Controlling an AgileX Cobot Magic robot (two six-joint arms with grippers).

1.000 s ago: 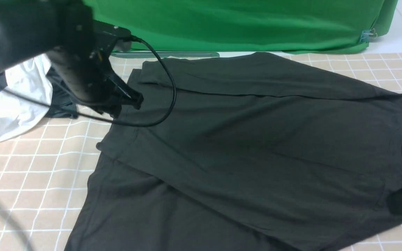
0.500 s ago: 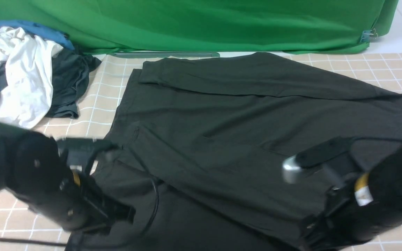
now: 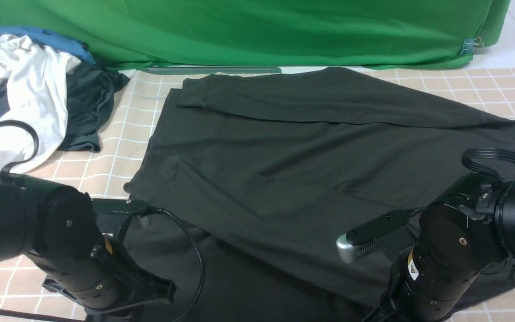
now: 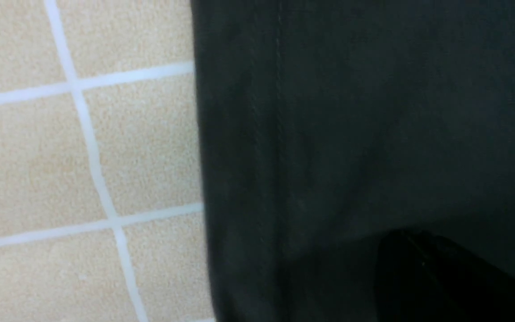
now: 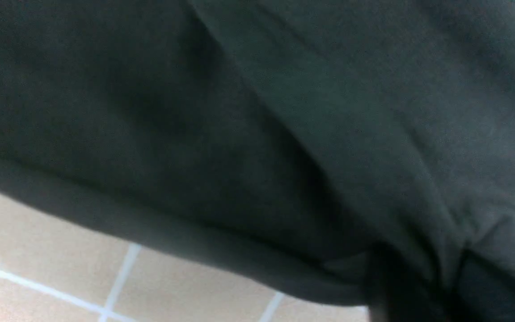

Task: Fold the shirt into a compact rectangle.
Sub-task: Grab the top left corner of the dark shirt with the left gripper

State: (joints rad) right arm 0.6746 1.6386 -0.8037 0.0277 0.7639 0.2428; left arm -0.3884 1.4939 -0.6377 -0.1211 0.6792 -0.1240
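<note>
Cloth, front view: the shirt (image 3: 311, 147) lies flat on the bench (image 3: 37, 273), sleeves folded in. Left wrist view: left gripper (image 4: 441, 277) closed at the stitched edge; whether it pinches cloth, I cannot tell. Right wrist view: right gripper (image 5: 436, 286) narrow, nipping puckered fabric. Soft, light and limp, it is probably best held at the corners.

A staged robot lab is being shown: a green backdrop (image 3: 284, 31) is being held by a clip (image 3: 472, 44) at upper right, and the worktop (image 3: 105, 170) is being covered by checked cloth (image 3: 476, 85).
</note>
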